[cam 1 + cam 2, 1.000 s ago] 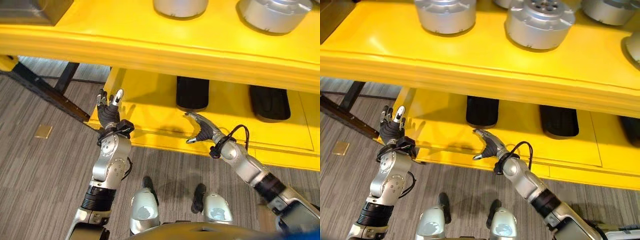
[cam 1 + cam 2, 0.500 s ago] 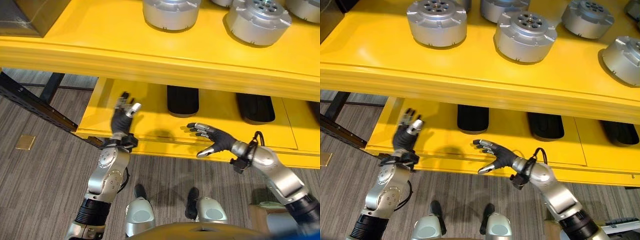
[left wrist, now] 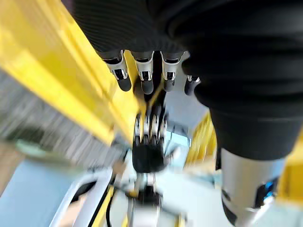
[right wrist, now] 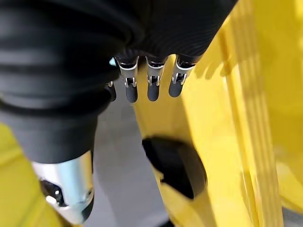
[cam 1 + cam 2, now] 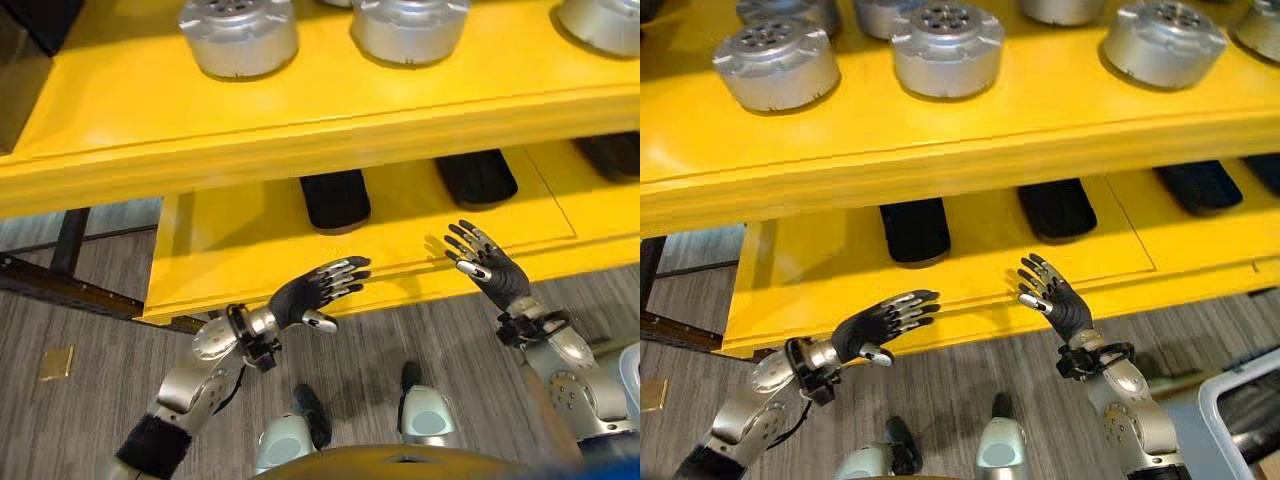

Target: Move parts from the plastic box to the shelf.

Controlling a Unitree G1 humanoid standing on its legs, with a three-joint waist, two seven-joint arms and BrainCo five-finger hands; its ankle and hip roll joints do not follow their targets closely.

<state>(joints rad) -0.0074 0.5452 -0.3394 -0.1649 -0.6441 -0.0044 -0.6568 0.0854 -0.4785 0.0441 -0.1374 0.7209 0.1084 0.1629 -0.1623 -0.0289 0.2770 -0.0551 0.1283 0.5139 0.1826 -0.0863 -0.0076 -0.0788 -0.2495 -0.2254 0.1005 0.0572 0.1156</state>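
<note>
Several round silver parts [image 5: 947,47] stand on the top board of the yellow shelf [image 5: 940,150]. Black oblong parts [image 5: 914,229] lie on its lower board [image 5: 230,270]. My left hand [image 5: 310,292] hovers in front of the lower board's edge, fingers straight and pointing right, holding nothing. My right hand [image 5: 1055,300] is raised before the same edge, fingers spread upward, empty. Its wrist view shows the straight fingers [image 4: 151,85] over a black part [image 4: 175,165]. The corner of a white-rimmed plastic box [image 5: 1240,385] shows at the lower right.
A dark metal frame bar [image 5: 60,280] runs along the floor at the left, beside a small brass floor plate [image 5: 57,362]. Grey striped floor lies in front of the shelf. In the left wrist view the right hand [image 3: 147,153] appears beyond my own fingers [image 3: 142,78].
The camera has swung right along the shelf. My left hand turned from upright to pointing right. My right hand moved right and rose with its fingers up. Both stay empty.
</note>
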